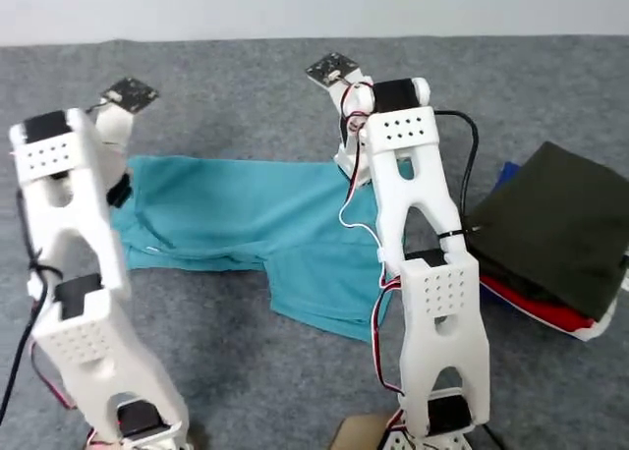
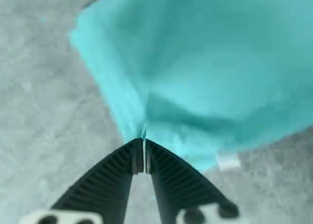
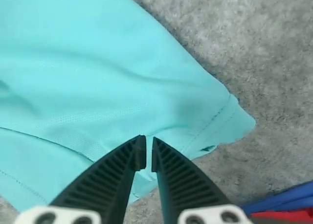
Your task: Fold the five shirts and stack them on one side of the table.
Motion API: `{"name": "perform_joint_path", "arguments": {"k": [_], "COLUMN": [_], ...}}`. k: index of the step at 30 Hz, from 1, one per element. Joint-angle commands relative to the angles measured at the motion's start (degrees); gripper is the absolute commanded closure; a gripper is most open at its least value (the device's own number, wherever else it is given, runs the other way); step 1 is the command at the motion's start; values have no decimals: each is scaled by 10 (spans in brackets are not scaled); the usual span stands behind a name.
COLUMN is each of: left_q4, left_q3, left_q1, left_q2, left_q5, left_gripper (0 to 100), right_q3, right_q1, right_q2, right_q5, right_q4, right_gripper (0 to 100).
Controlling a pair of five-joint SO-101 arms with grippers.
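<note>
Grey carpet-like worktop [image 1: 246, 391] is backed by a white wall [image 1: 295, 8]. At the left, the left arm [image 1: 79, 263] is bent down over the left end of a teal shirt [image 1: 256, 214]. The left pincer [image 2: 140, 148] is seen pressed together on the shirt's edge, with cloth bunched into a ridge right at the tips. A small white tag [image 2: 227, 160] is seen at the hem just beside it.

The shirt is laid mostly flat across the middle of the worktop, between the two arms, with one part hanging toward the near edge.

The right arm [image 1: 423, 234] is placed over the shirt's right side. The right pincer [image 3: 145, 153] is closed to a thin slit over the cloth near a sleeve hem; whether cloth is caught cannot be told.

At the far right, apart from the teal shirt, a stack is seen: a dark shirt [image 1: 555, 214] on top, red [image 1: 536, 308], blue [image 1: 506, 172] and white [image 1: 601, 327] layers below.
</note>
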Motion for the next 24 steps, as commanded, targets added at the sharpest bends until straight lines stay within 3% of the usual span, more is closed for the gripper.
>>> {"name": "perform_joint_path", "arguments": {"k": [1,5,11,24], "left_q4": [-22,-12,113,116], "left_q3": [-5,-5,-5,8], "left_q1": [13,4,-18,-60], "left_q2": [52,103,84,-26], "left_q5": [11,26,-19,-32], "left_gripper": [989,989,992,992], "right_q3": [-4,-4,-4,-5], "right_q1": [1,7,8,7], "right_q2": [-73,-91,-93,-107], "right_q5": [-8,-8,-7,-7], "right_q4": [26,26,26,26], "right_gripper": [969,969,969,969]}}
